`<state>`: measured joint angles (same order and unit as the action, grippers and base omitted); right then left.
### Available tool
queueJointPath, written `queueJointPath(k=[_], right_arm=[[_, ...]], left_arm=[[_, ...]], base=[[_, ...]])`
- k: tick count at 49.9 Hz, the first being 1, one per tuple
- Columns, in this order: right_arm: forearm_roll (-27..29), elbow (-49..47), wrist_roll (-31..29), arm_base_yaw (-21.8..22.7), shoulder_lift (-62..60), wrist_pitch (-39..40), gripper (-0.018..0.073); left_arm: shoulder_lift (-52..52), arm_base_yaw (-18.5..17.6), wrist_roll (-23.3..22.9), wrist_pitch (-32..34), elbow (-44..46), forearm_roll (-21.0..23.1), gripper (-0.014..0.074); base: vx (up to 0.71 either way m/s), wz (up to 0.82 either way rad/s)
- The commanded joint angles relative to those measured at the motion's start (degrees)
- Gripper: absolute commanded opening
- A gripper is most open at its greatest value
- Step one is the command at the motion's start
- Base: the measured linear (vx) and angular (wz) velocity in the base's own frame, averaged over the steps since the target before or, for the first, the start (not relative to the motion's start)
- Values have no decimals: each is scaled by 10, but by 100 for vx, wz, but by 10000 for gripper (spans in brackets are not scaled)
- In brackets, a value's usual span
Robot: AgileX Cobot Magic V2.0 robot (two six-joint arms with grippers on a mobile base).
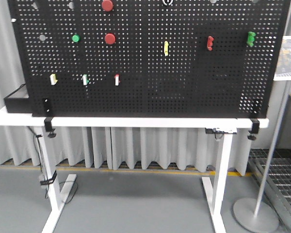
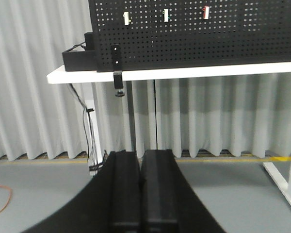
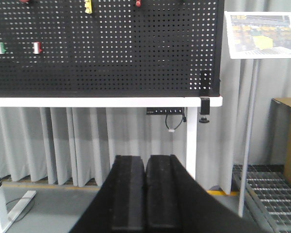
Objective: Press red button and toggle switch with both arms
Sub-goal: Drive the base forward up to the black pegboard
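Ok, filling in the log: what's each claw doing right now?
Left claw: closed, holding nothing.
Right claw: closed, holding nothing.

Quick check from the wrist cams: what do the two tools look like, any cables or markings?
Both look alike. The left tool is matte black: two broad, flat fingers with squared tips, flaring into a wider black body. The right tool has the same black, blocky build. No cables, labels or markings show on either; the arms themselves are out of view.
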<state>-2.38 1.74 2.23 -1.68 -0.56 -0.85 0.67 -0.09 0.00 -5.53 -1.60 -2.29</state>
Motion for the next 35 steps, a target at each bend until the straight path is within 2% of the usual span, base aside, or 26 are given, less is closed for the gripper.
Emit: queueJointPath(k=[1,35], right_arm=[[-2,7,-3,1,-10,46,0],[-2,7,-3,1,-10,46,0]], left_arm=[[10,0,-7,48,-19,5,1],[10,0,-7,48,-19,5,1]], base=[[45,-1],[44,-5]])
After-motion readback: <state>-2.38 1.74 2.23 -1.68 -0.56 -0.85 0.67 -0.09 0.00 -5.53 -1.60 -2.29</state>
